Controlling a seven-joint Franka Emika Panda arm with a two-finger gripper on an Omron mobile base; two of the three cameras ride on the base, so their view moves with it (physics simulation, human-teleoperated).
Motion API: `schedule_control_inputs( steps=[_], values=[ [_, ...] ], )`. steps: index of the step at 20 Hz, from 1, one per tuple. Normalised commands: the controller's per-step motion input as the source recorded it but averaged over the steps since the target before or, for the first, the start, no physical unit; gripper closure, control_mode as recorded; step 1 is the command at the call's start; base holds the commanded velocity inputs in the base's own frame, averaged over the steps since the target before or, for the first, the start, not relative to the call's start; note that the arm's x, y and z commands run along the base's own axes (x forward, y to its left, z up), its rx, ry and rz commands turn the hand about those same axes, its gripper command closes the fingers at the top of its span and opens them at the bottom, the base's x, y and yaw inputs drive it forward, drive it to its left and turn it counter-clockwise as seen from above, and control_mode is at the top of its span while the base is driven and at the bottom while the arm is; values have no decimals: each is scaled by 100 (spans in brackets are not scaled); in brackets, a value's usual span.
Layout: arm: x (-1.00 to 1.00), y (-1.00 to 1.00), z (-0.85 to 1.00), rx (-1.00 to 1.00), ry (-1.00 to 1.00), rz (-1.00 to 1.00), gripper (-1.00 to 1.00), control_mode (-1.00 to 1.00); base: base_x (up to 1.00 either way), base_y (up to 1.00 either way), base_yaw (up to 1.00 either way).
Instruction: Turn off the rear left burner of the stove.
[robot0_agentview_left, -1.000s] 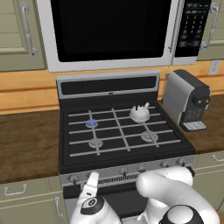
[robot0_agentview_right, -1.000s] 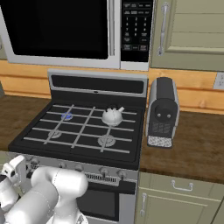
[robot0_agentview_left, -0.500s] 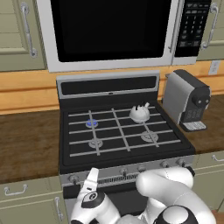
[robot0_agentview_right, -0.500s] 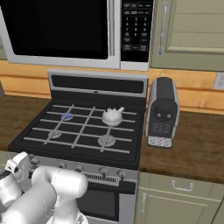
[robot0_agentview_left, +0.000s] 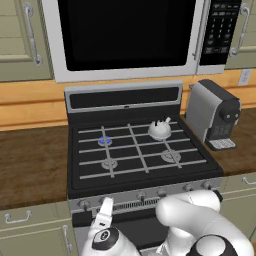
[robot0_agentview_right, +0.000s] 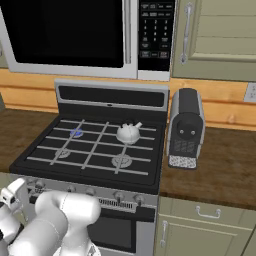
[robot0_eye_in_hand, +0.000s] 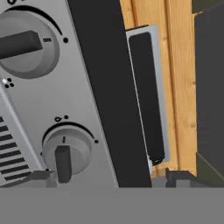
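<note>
Sinking and drawing back a little over the last second at the stove's (robot0_agentview_left: 145, 150) silver front strip, the gripper (robot0_agentview_left: 104, 214), fingers apart with nothing between them, now is by the second knob from the left, while the rear left burner (robot0_agentview_left: 104, 141) glows blue, unextinguished.

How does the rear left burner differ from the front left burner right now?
The rear left burner glows blue, while the front left burner is plain grey with no glow. The rear left burner looks like a small disc; the front left burner is wider and ringed. The rear one lies nearer the stove backpanel, the front one nearer the knobs. Both sit bare under the pale grate bars.
</note>
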Motion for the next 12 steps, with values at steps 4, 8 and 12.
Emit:
schedule_control_inputs(
  steps=[4, 8, 12],
  values=[
    [-20, 0, 11, 0, -4, 0, -100, -100, 0, 0, 0],
    [13, 0, -4, 0, 0, 0, -100, -100, 0, 0, 0],
    [13, 1, -21, 0, 0, 0, -100, -100, 0, 0, 0]
  ],
)
